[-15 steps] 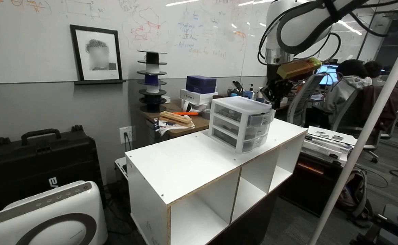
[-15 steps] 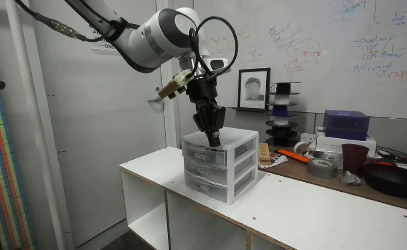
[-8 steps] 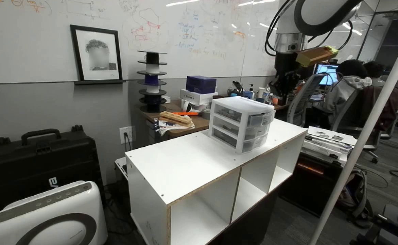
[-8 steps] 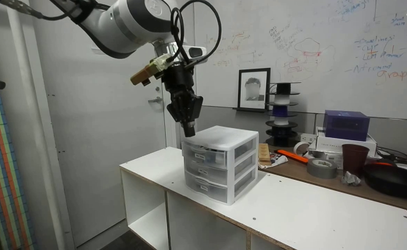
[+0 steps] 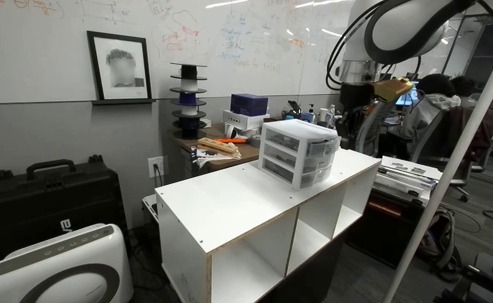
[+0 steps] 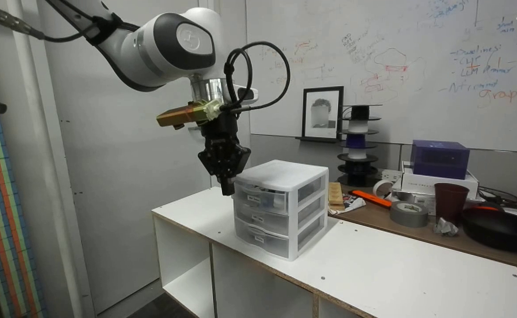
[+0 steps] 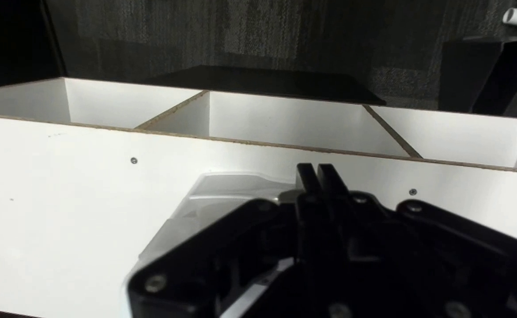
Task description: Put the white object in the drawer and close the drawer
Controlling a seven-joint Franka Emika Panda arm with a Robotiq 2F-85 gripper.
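The small white-framed drawer unit [image 6: 280, 176] stands on the white cabinet. Its translucent top drawer [image 6: 258, 199] sticks out slightly past the lower ones, also in an exterior view [image 5: 323, 147]. Dark contents show at its upper edge. A pale patch shows through its front; I cannot tell what it is. The white object is not clearly visible anywhere. My gripper [image 6: 228, 187] points down just in front of the unit, at about top-drawer height. In the wrist view the gripper [image 7: 316, 172] has its fingers nearly together with nothing between them, beside the drawer fronts [image 7: 232, 185].
The white open-cubby cabinet [image 6: 399, 265] bears the unit near its front edge. A brown desk [image 6: 373, 218] behind holds tape, a dark red cup [image 6: 450, 201], a black pan [image 6: 501, 227] and boxes. A pale vertical pole [image 5: 452, 168] stands in front of the cabinet.
My gripper has moved from over the unit's front top edge outward, away from the unit, then down and more upright. It stays shut. The drawer unit shows no clear movement.
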